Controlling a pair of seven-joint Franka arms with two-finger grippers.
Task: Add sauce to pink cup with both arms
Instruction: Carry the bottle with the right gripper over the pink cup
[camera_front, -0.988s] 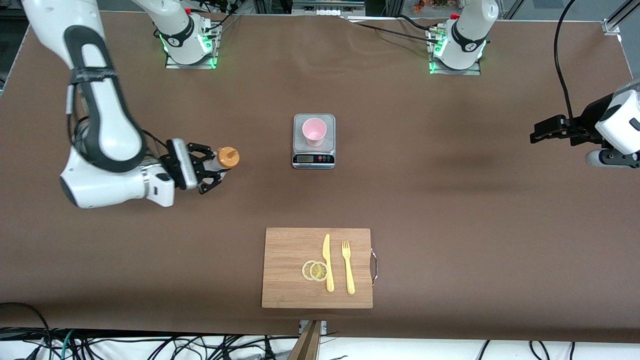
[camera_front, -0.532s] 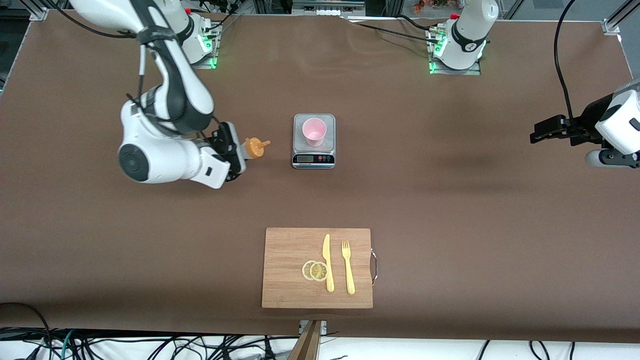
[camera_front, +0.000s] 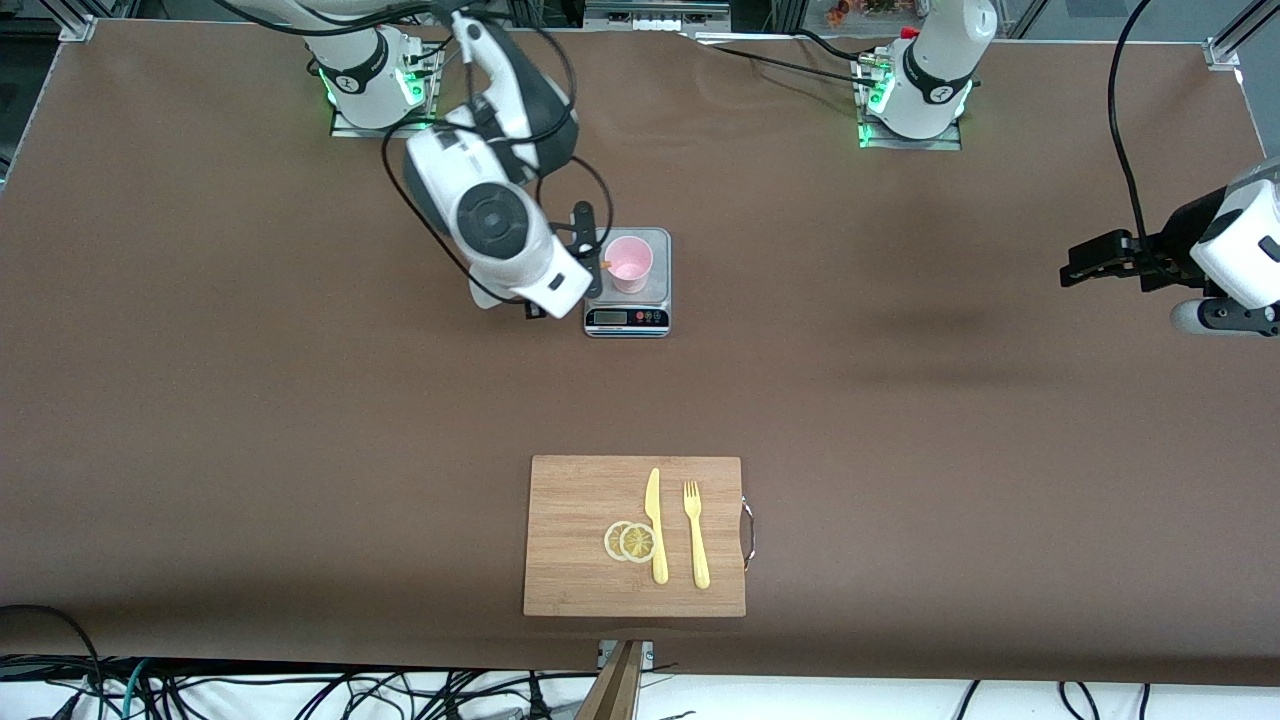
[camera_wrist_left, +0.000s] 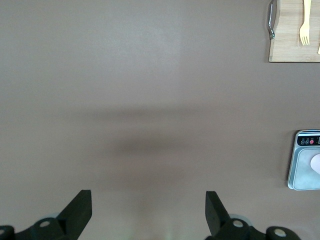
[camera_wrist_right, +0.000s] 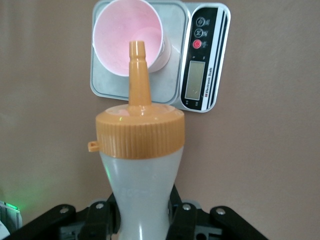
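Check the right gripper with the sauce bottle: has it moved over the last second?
Yes. The right gripper, shut on the sauce bottle, swung toward the scale; its nozzle now points at the pink cup.

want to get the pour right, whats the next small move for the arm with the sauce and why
Probably a small further tip of the sauce, then a squeeze. The right claw is shut on the bottle's body, and the nozzle tip already points into the pink cup on the scale. The left claw waits open over the table's end.
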